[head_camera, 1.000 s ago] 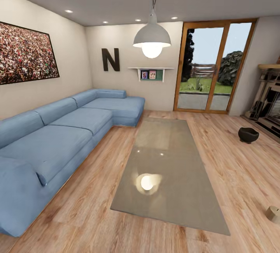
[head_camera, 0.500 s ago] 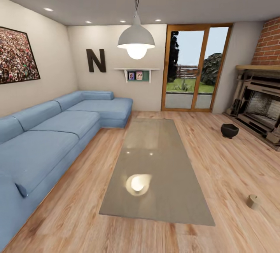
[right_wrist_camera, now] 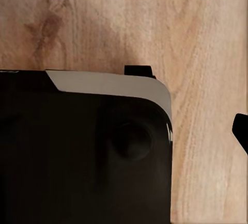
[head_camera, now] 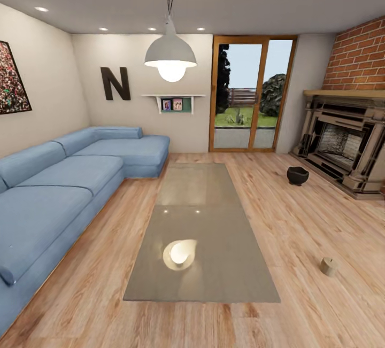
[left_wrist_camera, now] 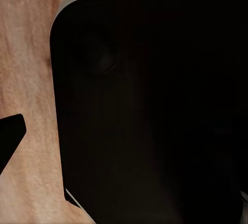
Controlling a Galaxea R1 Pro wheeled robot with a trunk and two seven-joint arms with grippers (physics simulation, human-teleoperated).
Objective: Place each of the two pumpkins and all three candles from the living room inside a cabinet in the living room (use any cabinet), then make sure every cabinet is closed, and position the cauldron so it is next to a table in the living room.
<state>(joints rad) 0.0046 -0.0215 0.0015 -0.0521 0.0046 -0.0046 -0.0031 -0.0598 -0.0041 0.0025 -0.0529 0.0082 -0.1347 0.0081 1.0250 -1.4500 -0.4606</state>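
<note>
Wood-floored living room [head_camera: 299,219]: glossy grey low rectangular bench [head_camera: 200,236] stands central; small round black cauldron [head_camera: 298,175] sits apart on the floor, near the brick fireplace [head_camera: 342,145]. End effector positions and states cannot be determined.

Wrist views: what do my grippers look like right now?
Little shows: the left fingertip and right fingertip are plain matte black wedges, no markings or cables visible. Each view also has a black rounded-corner panel with a pale grey rim and a round recess, seemingly the robot's body.
</note>
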